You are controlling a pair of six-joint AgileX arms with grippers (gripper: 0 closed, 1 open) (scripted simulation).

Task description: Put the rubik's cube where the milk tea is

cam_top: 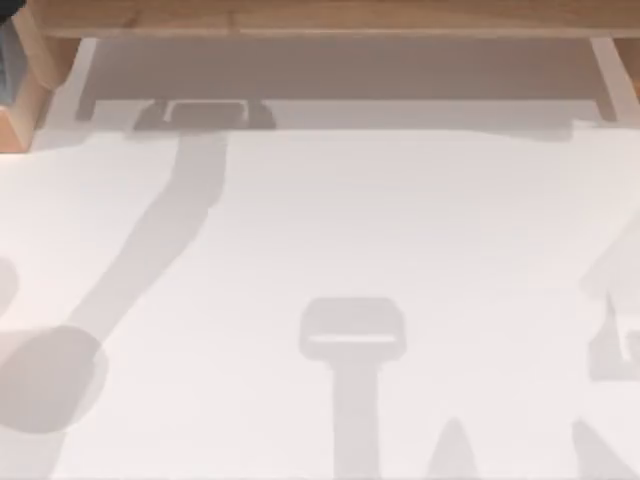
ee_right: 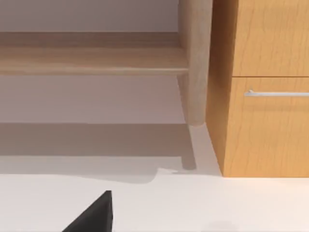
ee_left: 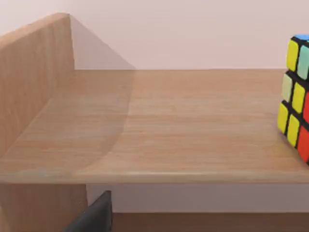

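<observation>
The rubik's cube [ee_left: 295,96] stands on a wooden shelf board [ee_left: 169,125], cut off by the edge of the left wrist view, with yellow, orange, pale green and blue stickers showing. A dark part of my left gripper [ee_left: 94,217] sits below the shelf's front edge, well apart from the cube. In the right wrist view, a dark part of my right gripper [ee_right: 94,215] hangs over the white table [ee_right: 217,203], facing the shelf. The milk tea is out of view.
A wooden shelf [cam_top: 320,20] runs along the back of the white table [cam_top: 320,250]. The shelf has a wooden side wall [ee_left: 29,77] and a flat leg [ee_right: 195,63]. A wooden cabinet [ee_right: 270,125] with a metal drawer handle [ee_right: 277,93] stands beside that leg.
</observation>
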